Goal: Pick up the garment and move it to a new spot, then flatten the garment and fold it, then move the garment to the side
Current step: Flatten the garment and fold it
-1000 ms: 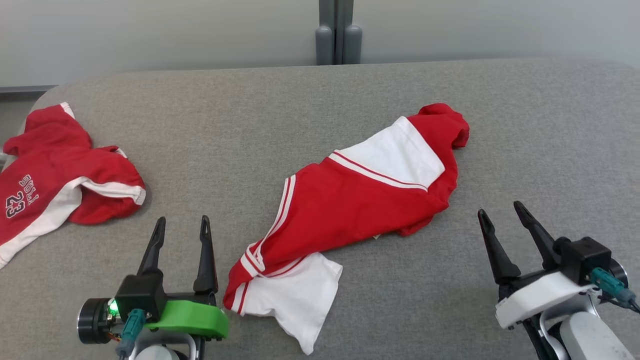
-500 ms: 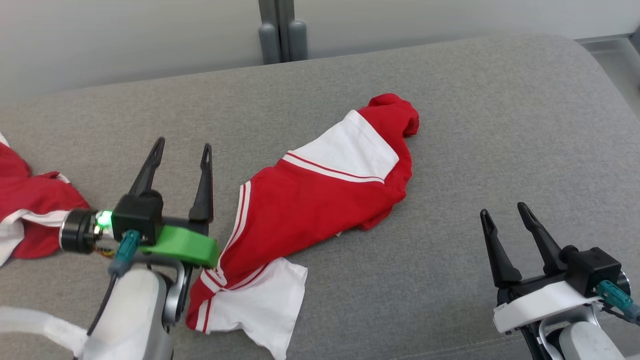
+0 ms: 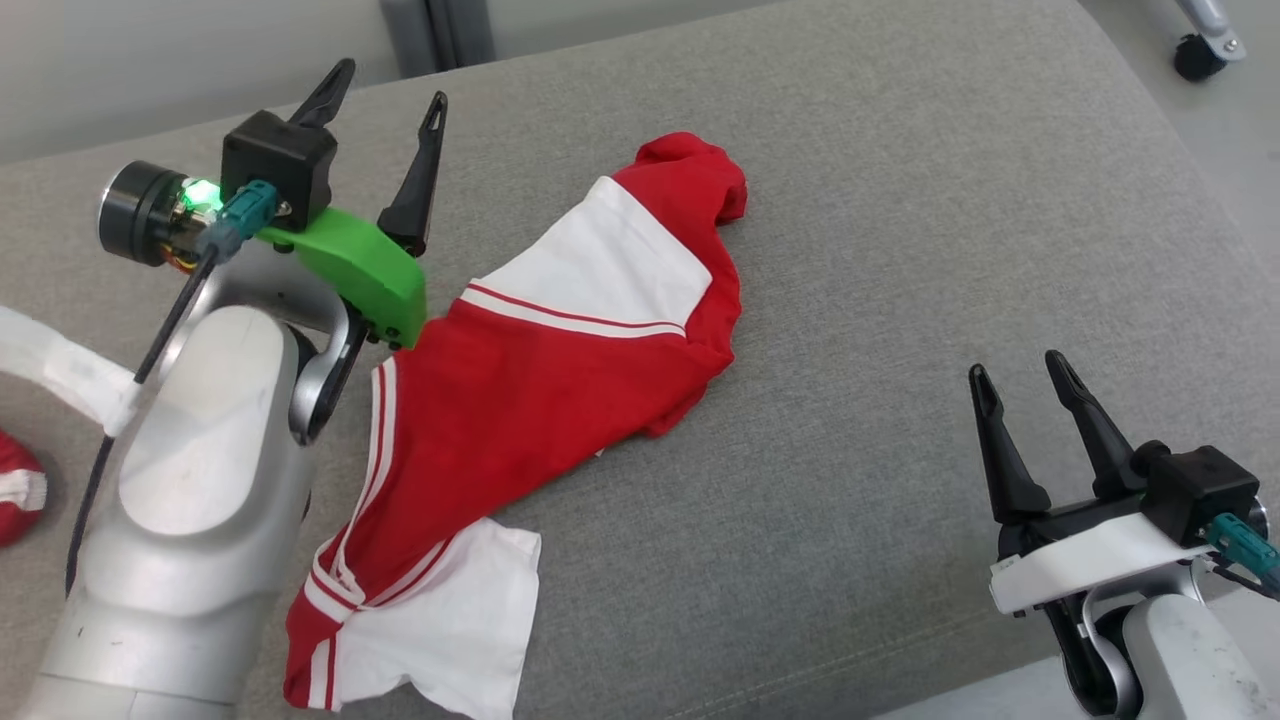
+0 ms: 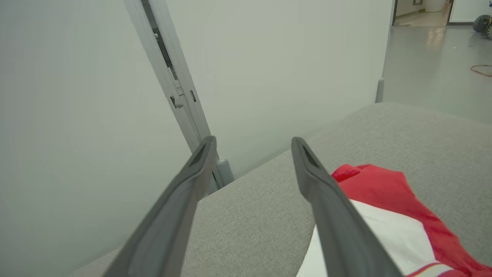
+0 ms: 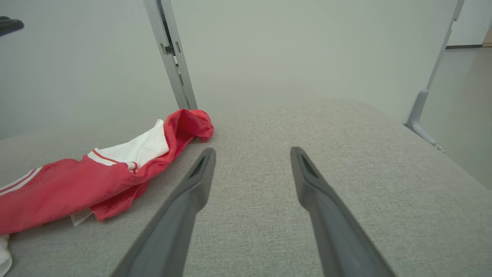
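Note:
A red and white garment lies crumpled in a long diagonal heap on the grey padded table. Its red far end shows in the left wrist view and its length in the right wrist view. My left gripper is raised above the table just left of the garment's far half, open, with nothing between its fingers. Low at the right, well clear of the cloth, my right gripper stands open and empty.
A second red garment peeks in at the left edge. A grey post stands behind the table's far edge. The floor and a caster wheel lie beyond the table's right edge.
The camera has swung to the right, so the whole scene has shifted left. My left arm has risen and reached forward beside the garment. The right gripper has moved a little farther right from the garment.

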### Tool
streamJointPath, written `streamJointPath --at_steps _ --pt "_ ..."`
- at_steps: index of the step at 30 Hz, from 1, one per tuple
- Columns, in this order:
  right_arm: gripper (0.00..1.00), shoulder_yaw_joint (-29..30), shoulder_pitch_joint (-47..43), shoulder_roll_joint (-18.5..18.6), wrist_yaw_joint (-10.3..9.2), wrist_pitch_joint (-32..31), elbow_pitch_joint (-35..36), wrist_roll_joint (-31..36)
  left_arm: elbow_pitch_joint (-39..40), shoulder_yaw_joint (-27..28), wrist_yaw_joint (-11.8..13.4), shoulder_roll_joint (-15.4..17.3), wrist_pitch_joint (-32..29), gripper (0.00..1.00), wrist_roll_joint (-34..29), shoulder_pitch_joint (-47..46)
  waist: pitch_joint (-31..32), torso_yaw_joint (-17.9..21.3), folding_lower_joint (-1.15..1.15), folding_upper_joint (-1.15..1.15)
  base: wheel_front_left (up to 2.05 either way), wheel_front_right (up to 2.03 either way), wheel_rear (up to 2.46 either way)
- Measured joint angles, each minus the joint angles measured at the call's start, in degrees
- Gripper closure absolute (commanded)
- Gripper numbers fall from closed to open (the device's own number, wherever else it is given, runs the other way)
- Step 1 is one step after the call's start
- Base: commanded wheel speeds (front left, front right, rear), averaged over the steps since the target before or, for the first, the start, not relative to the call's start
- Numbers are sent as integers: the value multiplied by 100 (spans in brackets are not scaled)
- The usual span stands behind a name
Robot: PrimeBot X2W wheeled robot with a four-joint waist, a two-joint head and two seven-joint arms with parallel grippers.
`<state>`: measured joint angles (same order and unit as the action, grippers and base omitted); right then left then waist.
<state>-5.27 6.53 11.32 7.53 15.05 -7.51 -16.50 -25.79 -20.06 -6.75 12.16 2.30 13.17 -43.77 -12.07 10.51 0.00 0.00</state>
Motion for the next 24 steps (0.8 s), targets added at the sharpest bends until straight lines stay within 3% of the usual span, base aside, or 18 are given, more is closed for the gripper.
streamJointPath --at_steps 4,10,11,16,24 --pt "0 -7 108 -32 0 0 -59 -51 -470 -348 -43 193 -364 0 211 -225 -163 199 0 0 0 0 0" --pt "0 -64 241 -86 0 0 -149 -108 -861 -1295 -69 500 -843 0 1078 -358 -382 452 0 0 0 0 0" --pt "0 -92 277 -93 0 0 -179 -119 -977 -1650 -69 654 -1036 0 1308 -378 -445 527 0 0 0 0 0" --pt "0 -146 389 -89 0 0 -235 -158 -1277 -2170 -71 882 -1254 0 1747 -454 -576 655 0 0 0 0 0" --pt "0 -167 504 -102 0 0 -286 -208 -1868 -2633 -71 892 -1392 0 2134 -647 -723 798 0 0 0 0 0"
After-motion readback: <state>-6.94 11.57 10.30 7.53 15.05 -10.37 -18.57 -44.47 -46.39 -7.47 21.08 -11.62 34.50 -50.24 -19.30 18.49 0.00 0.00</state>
